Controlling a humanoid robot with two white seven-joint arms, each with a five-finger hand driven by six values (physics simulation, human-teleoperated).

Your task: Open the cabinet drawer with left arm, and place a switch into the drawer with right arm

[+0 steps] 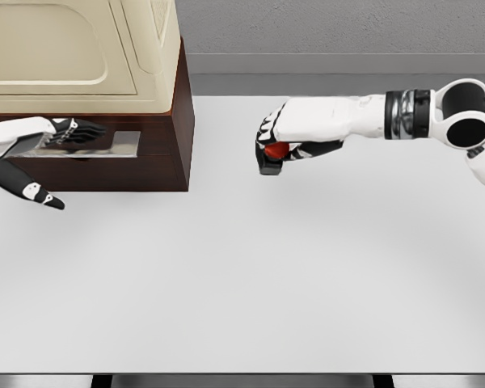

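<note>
Red-buttoned single switch (273,155) clenched in right hand (295,137), axis unclear, left hand (61,133) fingers resting on one metal drawer handle (105,144), grip unclear

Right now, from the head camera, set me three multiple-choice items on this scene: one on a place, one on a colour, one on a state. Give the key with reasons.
1. Where is the left hand?
A. at the metal handle plate on the dark brown wooden cabinet drawer
B. flat on the white table
C. on top of the cream appliance

2. What colour shows on the small dark-bodied switch under the right hand?
A. green
B. red
C. blue

3. What is the right hand doing?
A. hanging open, holding nothing
B. resting on the cabinet
C. curled around the switch

Key:
1 A, its fingers lie across the plate on the drawer front.
2 B, a red part shows between the fingers.
3 C, the fingers wrap the switch over the table, well right of the cabinet.
</note>
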